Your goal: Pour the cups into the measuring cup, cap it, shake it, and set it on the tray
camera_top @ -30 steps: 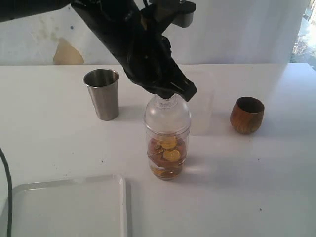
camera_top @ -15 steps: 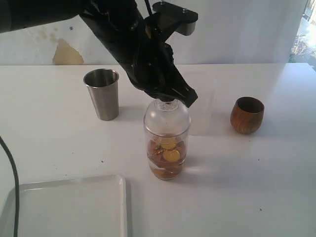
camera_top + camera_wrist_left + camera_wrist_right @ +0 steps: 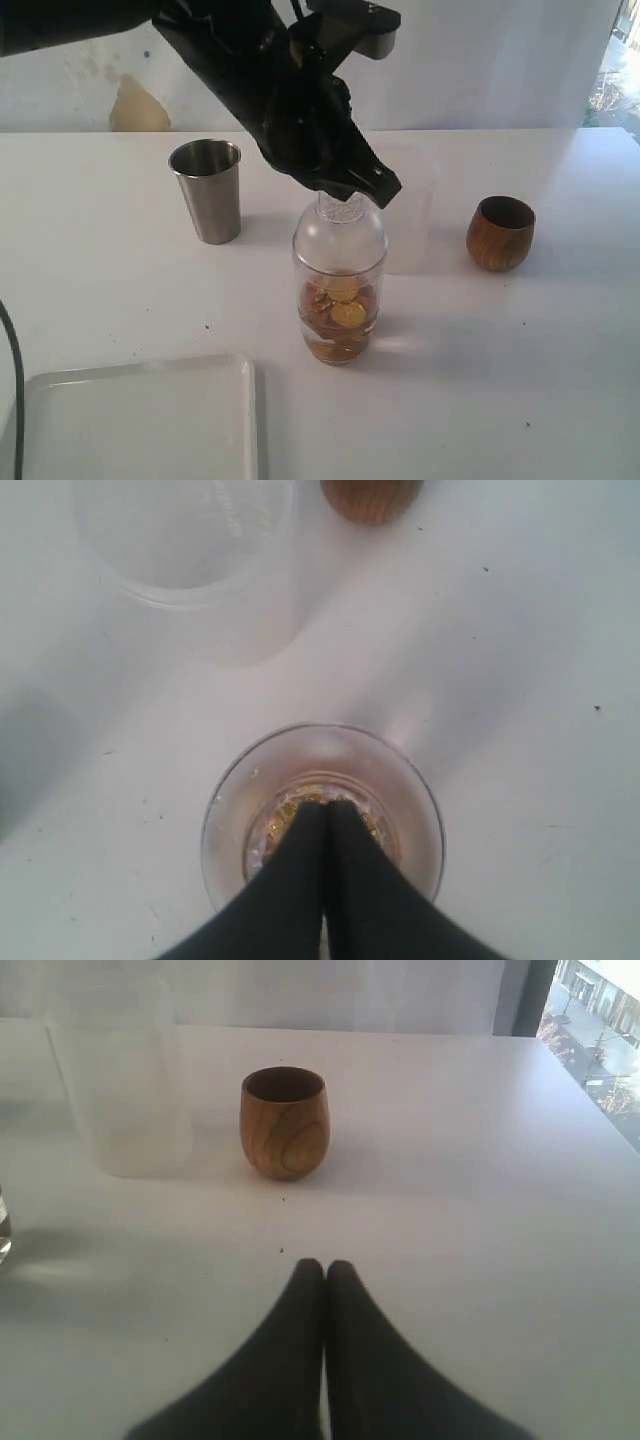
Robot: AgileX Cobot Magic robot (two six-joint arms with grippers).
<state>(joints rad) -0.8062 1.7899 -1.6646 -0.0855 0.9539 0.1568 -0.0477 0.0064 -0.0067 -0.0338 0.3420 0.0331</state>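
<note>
Clear dome cap (image 3: pixel 339 235) directly beneath the closed, empty left fingers (image 3: pixel 300 870); push straight down, centred, without tipping the measuring cup (image 3: pixel 339 310).

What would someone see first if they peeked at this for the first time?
The black left claw, shut, sits right on top of the domed cap of the measuring cup, in the middle of the table. Then the shiny gold pieces piled in that cup's bottom. In the exterior view a steel tumbler stands to its left and a wooden cup to its right.
</note>
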